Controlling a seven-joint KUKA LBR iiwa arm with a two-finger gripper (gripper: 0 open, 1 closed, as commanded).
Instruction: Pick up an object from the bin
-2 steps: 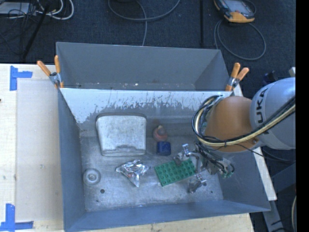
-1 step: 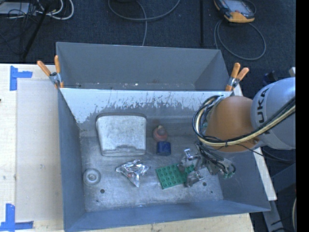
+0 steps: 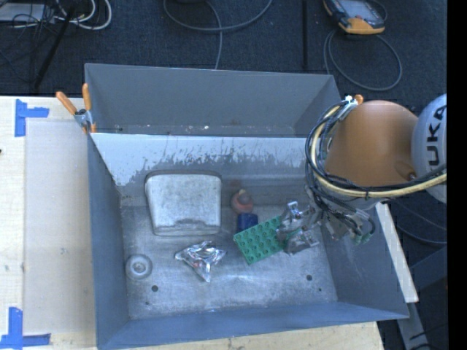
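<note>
Green plate (image 3: 257, 240): lay right of centre in the bin (image 3: 219, 100), beside my hand (image 3: 295, 230).
Hand: open or closed, I could not tell.
Also inside: white tub (image 3: 184, 201), crumpled foil (image 3: 201, 257), clear cap (image 3: 139, 267).
Floor (image 3: 241, 49): dark carpet.

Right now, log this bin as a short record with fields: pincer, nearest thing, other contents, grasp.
pincer: low in the right part of the bin, at the right edge of the green studded plate
nearest thing: green studded plate, lying flat, set askew
behind the plate: small blue block, with a small brownish-orange thing further back
left-centre: pale rectangular tub
front: crumpled foil; small clear round cap to its left
grasp: cannot tell
</note>
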